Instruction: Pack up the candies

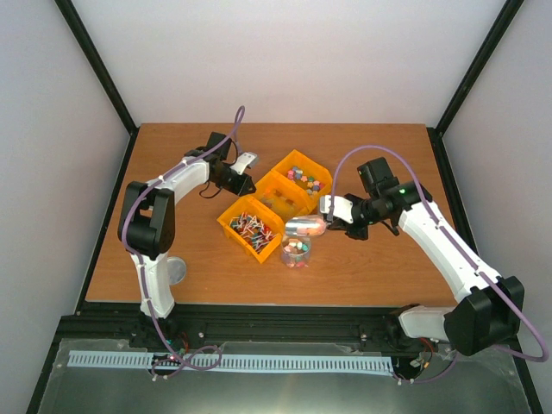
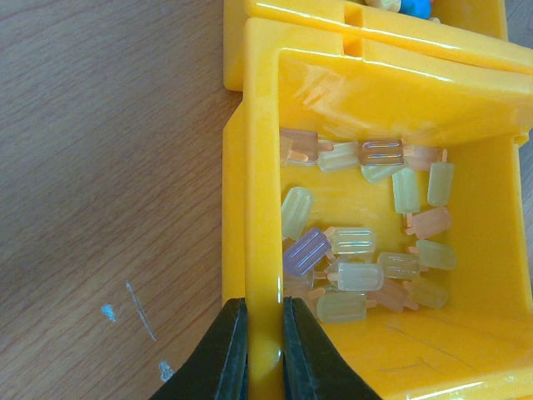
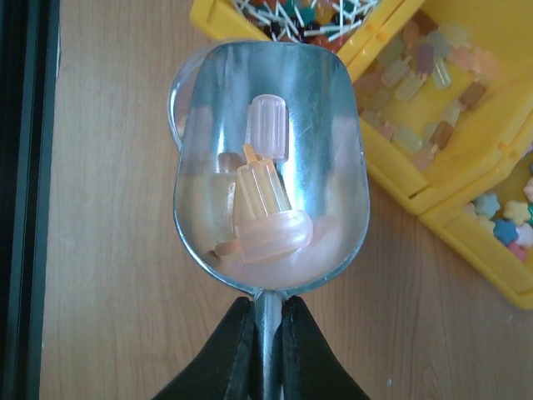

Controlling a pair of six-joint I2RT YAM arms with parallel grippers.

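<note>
My right gripper (image 1: 335,216) (image 3: 266,333) is shut on the handle of a metal scoop (image 1: 306,227) (image 3: 271,125). The scoop holds a few pale pink and clear popsicle-shaped candies (image 3: 265,208). It hangs close above the far side of a clear jar (image 1: 296,250) that has small mixed-colour sweets in it. The jar shows only in part in the right wrist view. My left gripper (image 1: 244,183) (image 2: 265,350) is shut on the left wall (image 2: 262,208) of the middle yellow bin (image 1: 297,207), which holds several pale popsicle candies (image 2: 358,250).
Three yellow bins stand in a diagonal row. The near one (image 1: 237,233) holds stick sweets, the far one (image 1: 321,168) small coloured star-like sweets (image 3: 508,225). A round grey lid (image 1: 175,270) lies by the left arm's base. Dark rails edge the table.
</note>
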